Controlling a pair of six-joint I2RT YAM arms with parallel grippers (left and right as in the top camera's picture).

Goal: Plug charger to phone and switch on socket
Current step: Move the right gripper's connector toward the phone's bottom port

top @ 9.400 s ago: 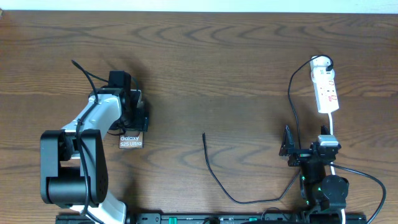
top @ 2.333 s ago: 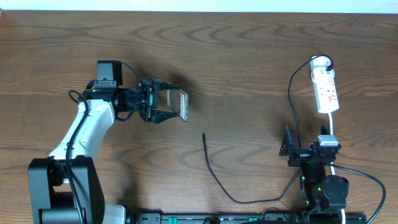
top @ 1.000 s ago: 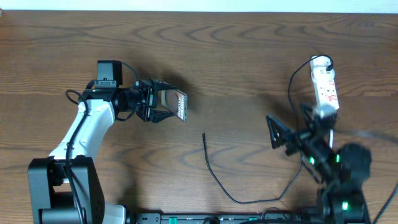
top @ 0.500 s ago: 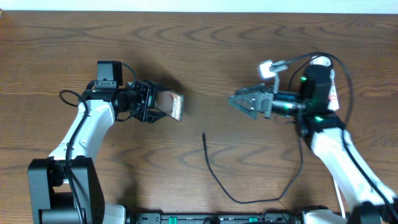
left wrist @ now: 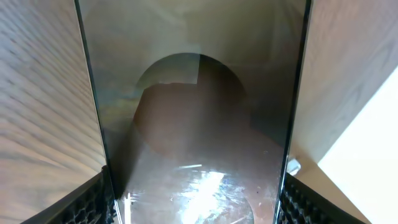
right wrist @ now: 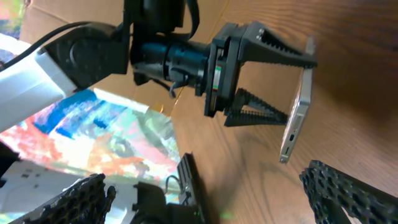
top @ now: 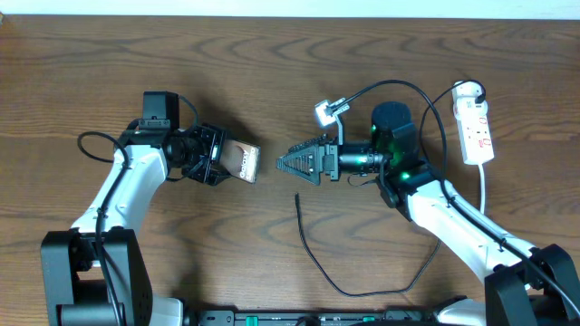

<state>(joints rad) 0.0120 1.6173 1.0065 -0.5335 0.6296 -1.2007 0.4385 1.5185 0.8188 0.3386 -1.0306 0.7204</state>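
Bright, even light with soft shadows; glare streaks the blurred phone (left wrist: 199, 180).

Writing can be read in only one of the three views.

From overhead, the phone (top: 243, 163) shows the pale word "Galaxy" on its brown face. Close up, the left wrist view shows only a dark round mark on the phone's glossy surface. The right wrist view shows the phone edge-on. Well to the right of the phone, the white socket (top: 474, 122) carries small red markings, too small to read.
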